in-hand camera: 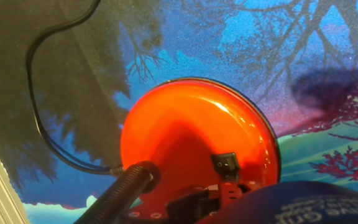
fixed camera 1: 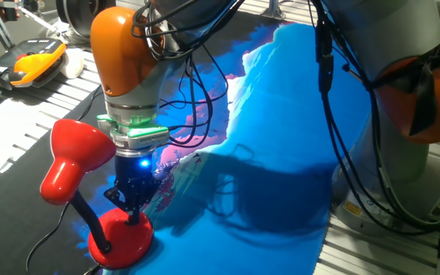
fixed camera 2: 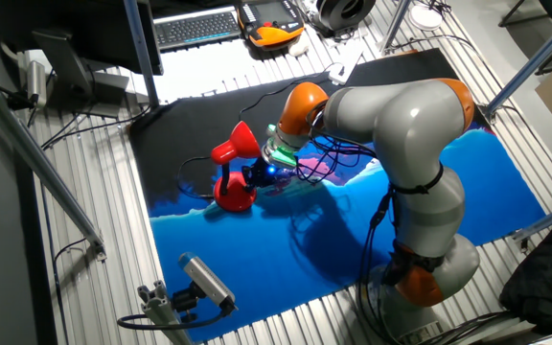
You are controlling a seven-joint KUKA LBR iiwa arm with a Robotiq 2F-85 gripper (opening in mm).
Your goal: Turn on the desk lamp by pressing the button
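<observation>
The desk lamp (fixed camera 1: 75, 156) is glossy red, with a bell shade, a black bendy neck (fixed camera 1: 90, 218) and a domed base (fixed camera 1: 122, 238). It stands at the near left and also shows in the other fixed view (fixed camera 2: 233, 168). No glow shows from the shade. My gripper (fixed camera 1: 134, 212) points down at a slant with its tip on or just above the top of the base. In the hand view the base (in-hand camera: 191, 137) fills the middle. The button (in-hand camera: 224, 163) is a small black switch near its lower right rim, just above blurred hand parts. The hand view does not show the fingertips clearly.
The lamp's thin black cord (in-hand camera: 39, 93) loops left of the base. A blue patterned cloth (fixed camera 1: 296, 137) covers the table on black matting. An orange-and-black handheld device (fixed camera 1: 33, 63) lies at the far left. A keyboard (fixed camera 2: 197, 27) and a small camera (fixed camera 2: 204, 281) sit at the edges.
</observation>
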